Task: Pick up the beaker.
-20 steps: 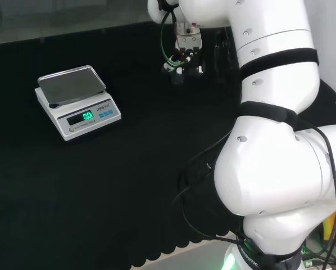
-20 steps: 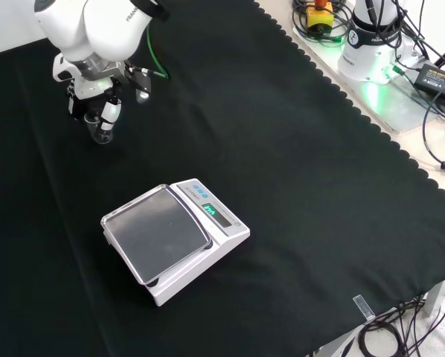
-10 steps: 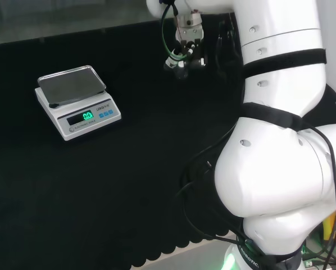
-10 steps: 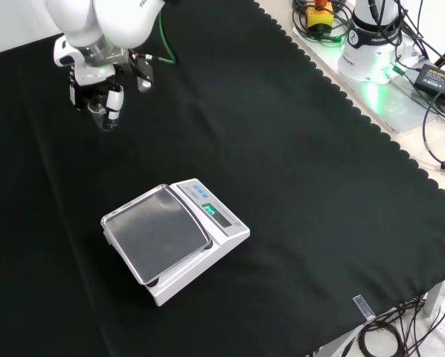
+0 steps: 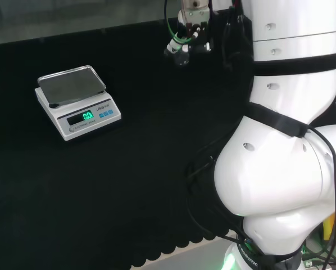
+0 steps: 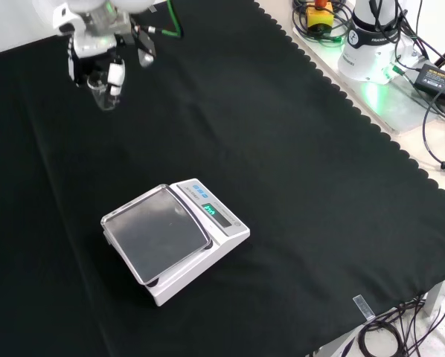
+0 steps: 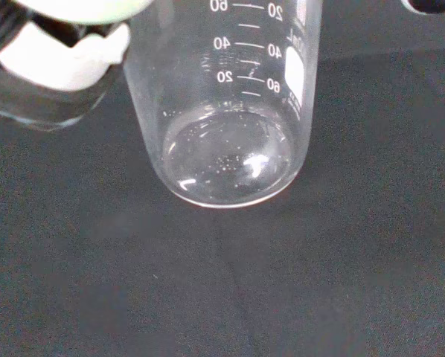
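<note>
We see the beaker [image 7: 230, 104] up close in the wrist view: clear glass, straight-walled, with white graduation marks and a white label patch on its side. Its round bottom is plain to see, and we make out no liquid inside, only glints on the base. A white and black finger [image 7: 59, 67] lies against its wall.

In the front view, going left to right, the hand [image 6: 96, 56] is at the far left of the tabletop [image 6: 297, 193], fingers curled round the beaker [image 6: 103, 93], which hangs below them, upright and clear of the cloth. Nearer to us and to the right stands a white scale [image 6: 174, 239] with a bare grey pan, well apart from the beaker.

In the head view the scale [image 5: 77, 101] sits at the left; the hand [image 5: 191, 28] with the beaker [image 5: 180, 58] is at the far middle, beside the arm [image 5: 286, 140].
</note>
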You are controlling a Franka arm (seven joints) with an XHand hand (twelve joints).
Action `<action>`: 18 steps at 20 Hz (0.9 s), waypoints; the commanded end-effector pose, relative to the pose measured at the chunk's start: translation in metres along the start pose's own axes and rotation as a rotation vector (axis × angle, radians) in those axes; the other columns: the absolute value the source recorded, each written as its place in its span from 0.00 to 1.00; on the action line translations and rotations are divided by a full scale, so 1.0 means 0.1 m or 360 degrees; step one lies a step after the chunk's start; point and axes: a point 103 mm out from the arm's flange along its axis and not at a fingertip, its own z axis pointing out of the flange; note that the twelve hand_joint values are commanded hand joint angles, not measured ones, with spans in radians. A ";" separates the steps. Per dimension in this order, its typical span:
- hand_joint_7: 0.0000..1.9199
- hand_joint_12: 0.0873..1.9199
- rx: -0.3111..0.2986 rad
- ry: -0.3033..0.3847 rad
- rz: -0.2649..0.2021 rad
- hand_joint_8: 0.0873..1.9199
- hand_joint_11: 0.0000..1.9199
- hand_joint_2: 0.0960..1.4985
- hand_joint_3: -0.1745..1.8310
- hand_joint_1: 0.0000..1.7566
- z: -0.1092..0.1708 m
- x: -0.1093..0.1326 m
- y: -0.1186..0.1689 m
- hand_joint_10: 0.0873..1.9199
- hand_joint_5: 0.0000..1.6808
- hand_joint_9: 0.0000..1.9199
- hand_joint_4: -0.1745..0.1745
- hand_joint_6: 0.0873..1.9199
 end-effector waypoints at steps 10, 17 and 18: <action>0.91 0.56 -0.0001 0.0283 -0.0141 0.18 0.52 0.30 0.50 0.66 -0.99 0.29 -1.25 0.14 0.84 0.88 1.00 0.23; 0.91 0.56 -0.0009 0.0291 -0.0179 0.18 0.53 0.30 0.50 0.66 -0.97 0.58 -1.43 0.14 0.84 0.88 1.00 0.23; 0.91 0.56 -0.0014 0.0293 -0.0182 0.18 0.53 0.30 0.50 0.66 -0.98 0.59 -1.45 0.14 0.84 0.88 1.00 0.23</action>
